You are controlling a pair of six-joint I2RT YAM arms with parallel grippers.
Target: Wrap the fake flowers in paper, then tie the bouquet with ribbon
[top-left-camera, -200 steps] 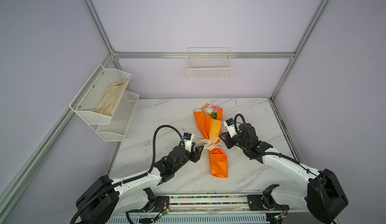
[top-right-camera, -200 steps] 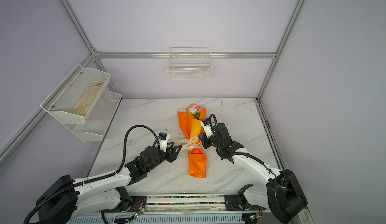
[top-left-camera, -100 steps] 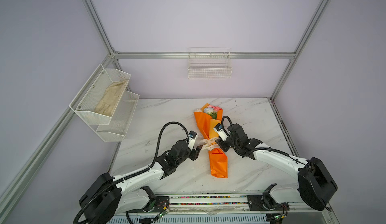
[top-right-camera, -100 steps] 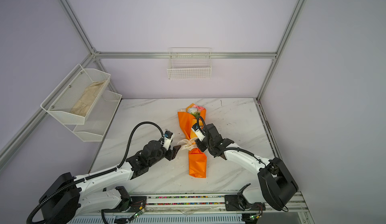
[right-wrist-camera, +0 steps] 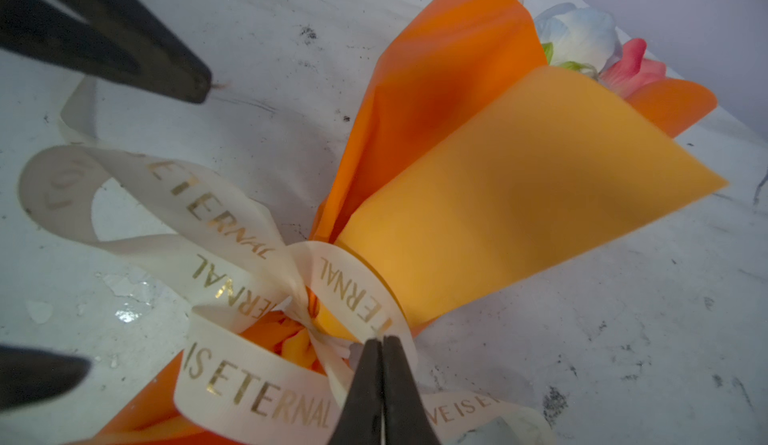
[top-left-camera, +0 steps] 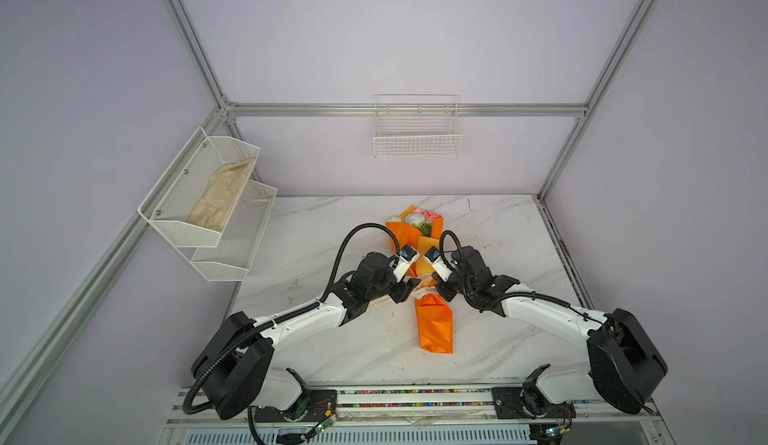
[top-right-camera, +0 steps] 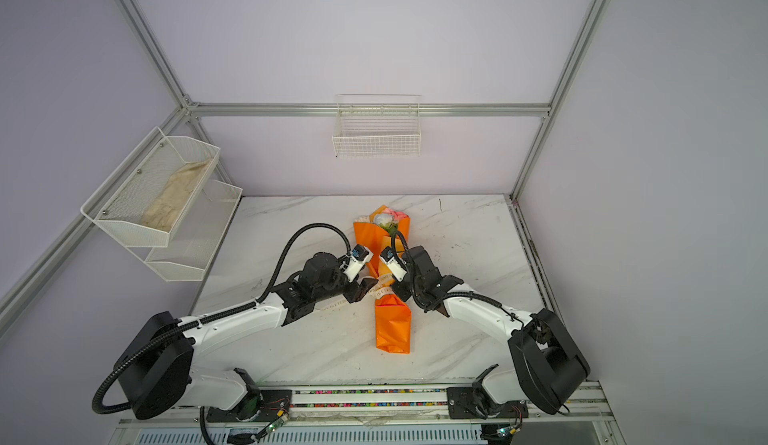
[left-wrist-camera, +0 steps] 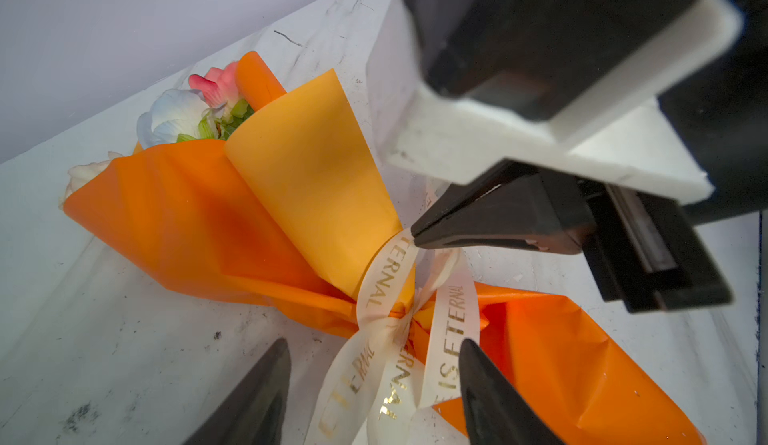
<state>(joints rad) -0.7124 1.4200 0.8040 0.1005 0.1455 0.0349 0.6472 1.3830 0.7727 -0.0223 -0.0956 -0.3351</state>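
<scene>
Orange paper [left-wrist-camera: 307, 198] conceals most of the bouquet [top-left-camera: 433, 322].

Gold print on the ribbon [right-wrist-camera: 257, 397]
Tied round the bouquet [right-wrist-camera: 519, 198], it repeats "IS ETERNAL"; one tail shows only "VE IS E".

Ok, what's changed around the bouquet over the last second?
The right gripper moved in toward the bouquet and shut on the ribbon beside the knot. The left gripper edged closer too; it is open, straddling the ribbon tails. The bouquet lies where it was, with the ribbon wrapped round it as before.
</scene>
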